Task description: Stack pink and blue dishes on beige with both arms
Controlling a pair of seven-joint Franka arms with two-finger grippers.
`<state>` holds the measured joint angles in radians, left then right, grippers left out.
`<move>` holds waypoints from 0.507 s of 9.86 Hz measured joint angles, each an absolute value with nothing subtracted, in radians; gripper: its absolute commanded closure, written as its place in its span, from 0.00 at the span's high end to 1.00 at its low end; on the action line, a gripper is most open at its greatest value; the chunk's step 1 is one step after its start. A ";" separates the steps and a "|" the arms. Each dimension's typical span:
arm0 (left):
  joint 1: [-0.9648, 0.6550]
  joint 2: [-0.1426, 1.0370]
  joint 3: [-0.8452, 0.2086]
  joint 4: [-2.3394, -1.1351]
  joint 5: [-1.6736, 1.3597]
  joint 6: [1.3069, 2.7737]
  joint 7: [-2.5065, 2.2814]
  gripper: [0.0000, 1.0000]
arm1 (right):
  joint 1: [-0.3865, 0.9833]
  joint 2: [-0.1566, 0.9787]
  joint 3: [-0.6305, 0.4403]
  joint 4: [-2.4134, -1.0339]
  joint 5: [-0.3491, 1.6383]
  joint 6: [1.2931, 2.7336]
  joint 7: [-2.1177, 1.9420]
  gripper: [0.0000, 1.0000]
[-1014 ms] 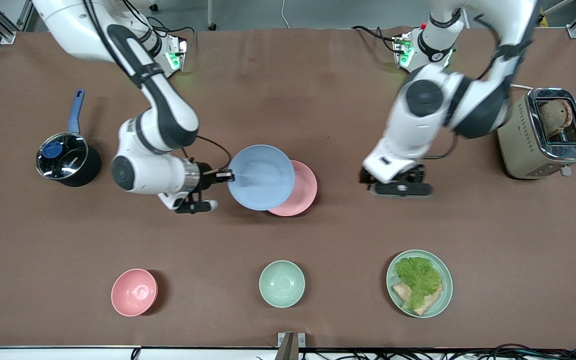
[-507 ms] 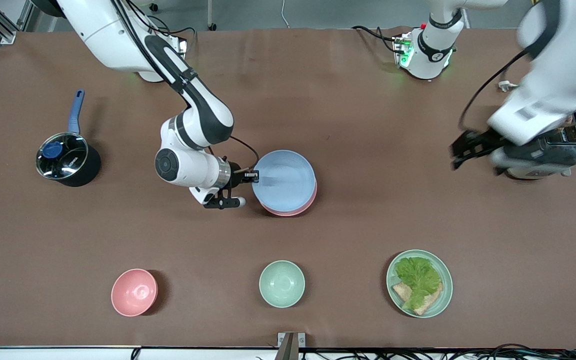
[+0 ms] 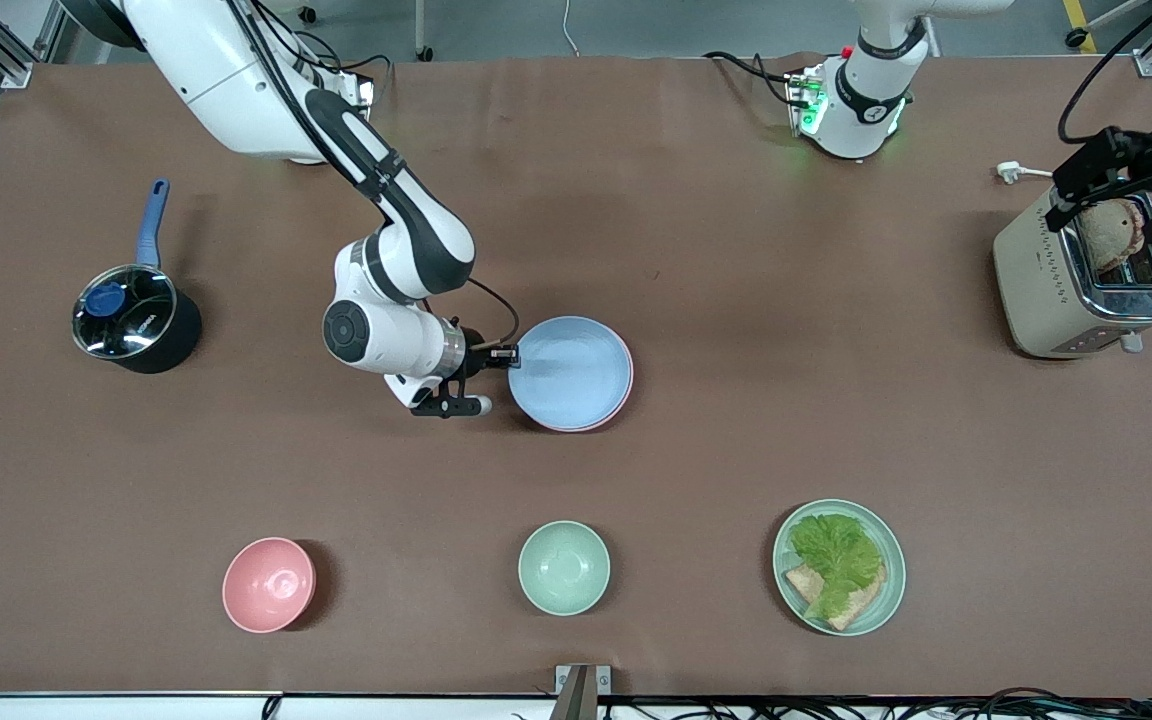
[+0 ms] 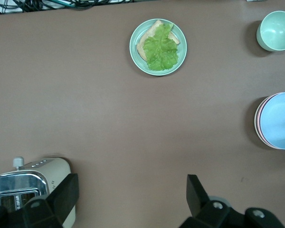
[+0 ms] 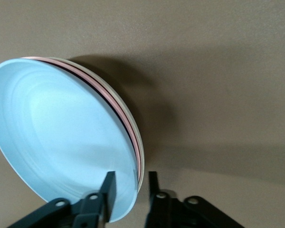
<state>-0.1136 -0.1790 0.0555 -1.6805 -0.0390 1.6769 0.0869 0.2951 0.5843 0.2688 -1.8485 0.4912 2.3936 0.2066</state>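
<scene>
The light blue plate [image 3: 570, 372] lies on top of the pink plate [image 3: 628, 388], of which only a thin rim shows. In the right wrist view the blue plate [image 5: 61, 137], the pink rim [image 5: 115, 108] and the beige plate's rim [image 5: 141, 147] sit one over the other. My right gripper [image 3: 508, 353] is at the stack's edge toward the right arm's end. Its fingers [image 5: 131, 187] straddle the rims, and a slim gap shows at the outer finger. My left gripper [image 3: 1121, 205] hangs open over the toaster, empty [image 4: 133, 199].
A toaster [image 3: 1046, 280] with bread stands at the left arm's end. A black pot [image 3: 131, 320] stands at the right arm's end. Nearer the front camera are a pink bowl [image 3: 268, 584], a mint bowl [image 3: 564, 567] and a mint plate [image 3: 896, 570] with lettuce and bread.
My right gripper carried the blue plate over the pink one and lowered it onto the stack. The left arm swung away from the middle to above the toaster.
</scene>
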 measured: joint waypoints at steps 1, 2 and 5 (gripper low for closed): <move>-0.110 -0.173 0.031 -1.657 -0.015 1.658 0.085 1.00 | 0.289 0.566 0.264 -1.839 0.462 2.379 0.205 1.00; -0.108 -0.154 0.014 -1.607 -0.004 1.599 0.081 1.00 | 0.265 0.525 0.257 -1.828 0.384 2.343 0.206 1.00; -0.105 -0.070 0.010 -1.476 0.002 1.504 0.042 1.00 | 0.133 0.332 0.231 -1.801 0.056 2.113 0.205 1.00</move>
<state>-0.1046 -0.0699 0.0100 -1.4762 0.0016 1.5035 0.0418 0.1331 0.3321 0.2313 -1.8013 0.0562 2.1127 0.2047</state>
